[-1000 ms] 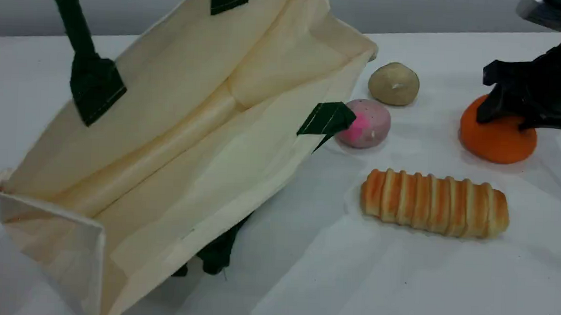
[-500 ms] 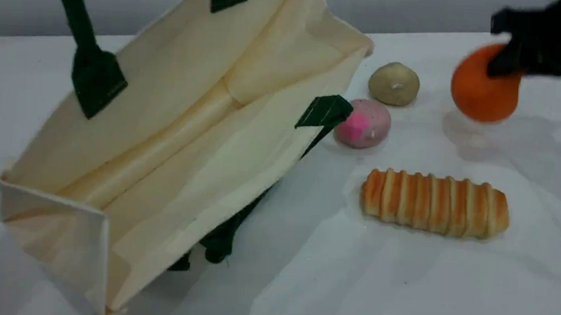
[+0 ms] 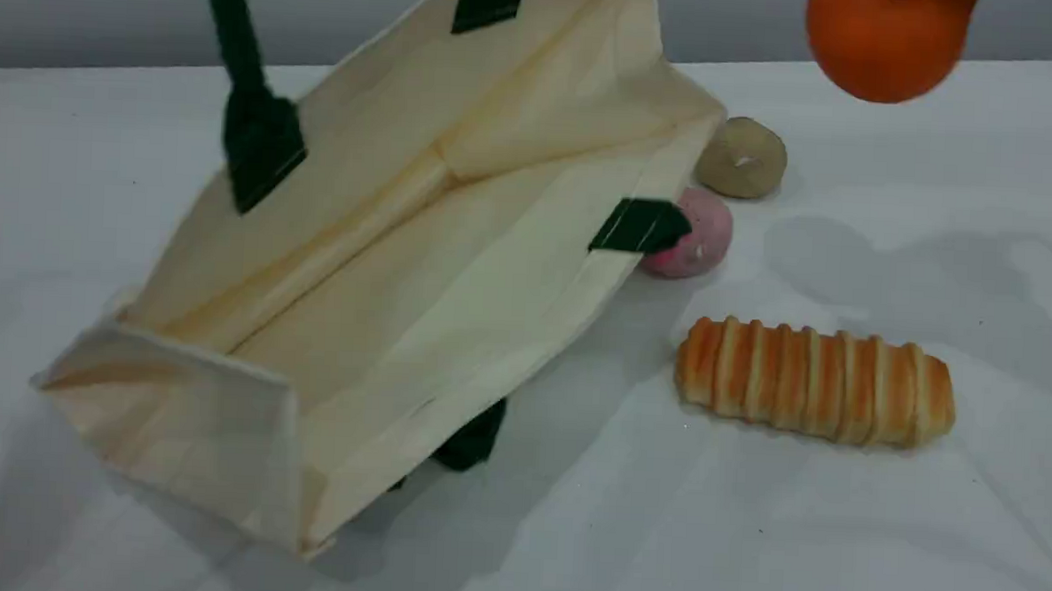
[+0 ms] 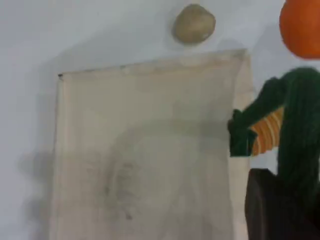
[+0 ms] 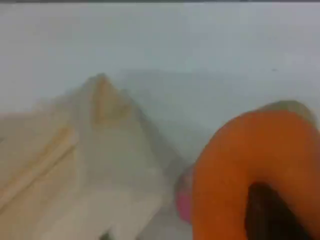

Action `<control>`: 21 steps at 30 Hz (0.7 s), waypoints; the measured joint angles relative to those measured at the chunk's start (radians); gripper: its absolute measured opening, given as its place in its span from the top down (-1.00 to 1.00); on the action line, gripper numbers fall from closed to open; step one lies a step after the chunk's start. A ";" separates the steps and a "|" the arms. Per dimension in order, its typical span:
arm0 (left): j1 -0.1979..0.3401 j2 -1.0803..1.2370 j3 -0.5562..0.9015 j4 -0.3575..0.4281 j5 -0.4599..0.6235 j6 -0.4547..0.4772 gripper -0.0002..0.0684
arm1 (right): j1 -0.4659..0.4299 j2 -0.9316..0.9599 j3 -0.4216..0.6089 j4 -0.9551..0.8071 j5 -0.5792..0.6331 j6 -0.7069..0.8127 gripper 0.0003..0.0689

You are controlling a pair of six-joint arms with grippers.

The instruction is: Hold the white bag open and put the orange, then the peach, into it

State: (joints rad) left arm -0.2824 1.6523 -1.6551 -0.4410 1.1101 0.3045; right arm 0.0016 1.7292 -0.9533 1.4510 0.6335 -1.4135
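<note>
A drop short of the white bag (image 3: 403, 263) could be caused by a slipping grip. The orange (image 3: 888, 40) is pinched at its top by the right hand (image 5: 270, 215) and hangs under it at the upper right of the frame, off the table (image 3: 835, 540), well apart from the bag's mouth. That mouth could be closed by slack in the green handle (image 3: 235, 43), which is pinched in the left hand (image 4: 280, 210). The peach (image 3: 704, 241) lies beside the rim.

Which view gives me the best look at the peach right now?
Scene view: the peach shows most, only its left side hidden by the bag's green tab. Right wrist view gives a pink sliver behind the orange; left wrist view, nothing.
</note>
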 joint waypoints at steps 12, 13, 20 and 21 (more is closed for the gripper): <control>-0.043 0.007 -0.028 -0.005 0.013 0.001 0.76 | 0.000 -0.005 0.000 0.038 0.108 0.000 0.88; -0.047 0.007 -0.033 -0.006 0.016 0.001 0.76 | 0.000 -0.005 0.000 0.039 0.108 0.000 0.88; -0.055 0.008 -0.059 0.004 0.024 0.005 0.76 | 0.000 -0.005 0.000 0.041 0.110 -0.001 0.88; -0.055 0.011 -0.059 0.018 0.026 0.004 0.76 | 0.000 -0.005 0.000 0.041 0.118 -0.001 0.88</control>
State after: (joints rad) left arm -0.3370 1.6637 -1.7145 -0.4227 1.1358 0.3087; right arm 0.0016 1.7245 -0.9533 1.4917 0.7515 -1.4143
